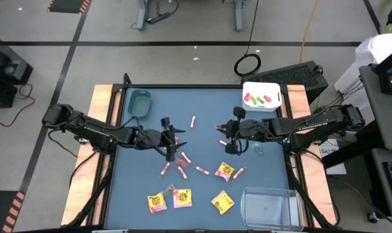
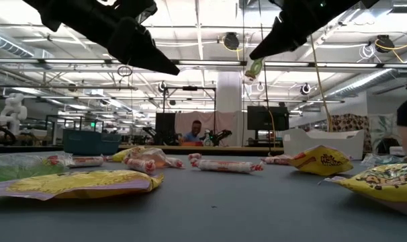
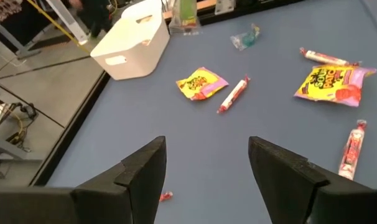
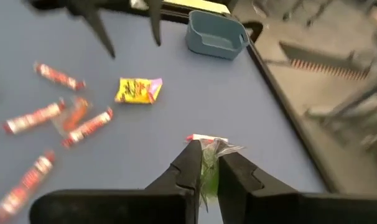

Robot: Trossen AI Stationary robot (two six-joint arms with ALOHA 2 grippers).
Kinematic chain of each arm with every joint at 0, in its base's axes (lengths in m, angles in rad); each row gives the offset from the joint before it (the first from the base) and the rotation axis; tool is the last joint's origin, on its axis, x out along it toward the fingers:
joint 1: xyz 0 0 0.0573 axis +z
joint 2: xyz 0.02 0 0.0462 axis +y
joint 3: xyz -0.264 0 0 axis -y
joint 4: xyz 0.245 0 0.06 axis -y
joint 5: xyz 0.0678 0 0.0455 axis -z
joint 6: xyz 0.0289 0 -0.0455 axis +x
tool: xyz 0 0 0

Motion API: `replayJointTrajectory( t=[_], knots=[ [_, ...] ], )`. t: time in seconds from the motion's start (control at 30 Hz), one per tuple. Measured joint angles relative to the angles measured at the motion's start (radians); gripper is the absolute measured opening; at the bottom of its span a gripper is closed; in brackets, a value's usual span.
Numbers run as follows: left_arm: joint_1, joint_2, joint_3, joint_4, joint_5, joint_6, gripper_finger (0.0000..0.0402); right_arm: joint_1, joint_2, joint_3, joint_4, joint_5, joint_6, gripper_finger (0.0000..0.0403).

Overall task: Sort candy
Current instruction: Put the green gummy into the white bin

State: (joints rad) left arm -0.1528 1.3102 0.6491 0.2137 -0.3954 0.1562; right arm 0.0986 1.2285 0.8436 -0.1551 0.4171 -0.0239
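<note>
Above the middle of the blue table [image 1: 202, 213], the right gripper [image 4: 204, 163] hangs in the air with its fingers pinched narrow on a small green wrapped candy [image 4: 208, 167], well clear of the surface. Facing it from the other side, the left gripper [image 3: 207, 163] hovers with its fingers spread wide and nothing between them. Pink-white stick candies [image 1: 183, 158] and yellow packets [image 1: 223, 171] lie scattered across the mat below, while a white bin [image 1: 261, 95] at the far edge holds several green and red pieces.
</note>
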Motion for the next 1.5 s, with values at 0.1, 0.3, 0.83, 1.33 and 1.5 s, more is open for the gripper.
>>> replayJointTrajectory(
  t=[0.1,0.3,0.83,1.33,1.5],
  knots=[
    [0.000,0.000,0.000,-0.005,0.010,-0.022,0.0233,0.000,0.000,0.000,0.000,0.000,0.156,0.0029],
    [0.000,0.000,0.000,-0.014,0.029,-0.054,0.0233,0.002,0.000,0.000,0.012,-0.040,0.356,0.0029],
    [0.000,0.000,0.000,-0.035,0.029,-0.072,0.0233,0.035,0.000,0.000,0.073,-0.080,0.543,0.0029],
    [0.000,0.000,0.000,-0.045,0.039,-0.098,0.0233,-0.135,-0.011,0.094,-0.187,0.087,0.462,0.0029],
    [0.000,0.000,0.000,-0.044,0.055,-0.099,0.0233,-0.295,-0.011,0.163,-0.399,0.138,0.416,0.0029]
  ],
)
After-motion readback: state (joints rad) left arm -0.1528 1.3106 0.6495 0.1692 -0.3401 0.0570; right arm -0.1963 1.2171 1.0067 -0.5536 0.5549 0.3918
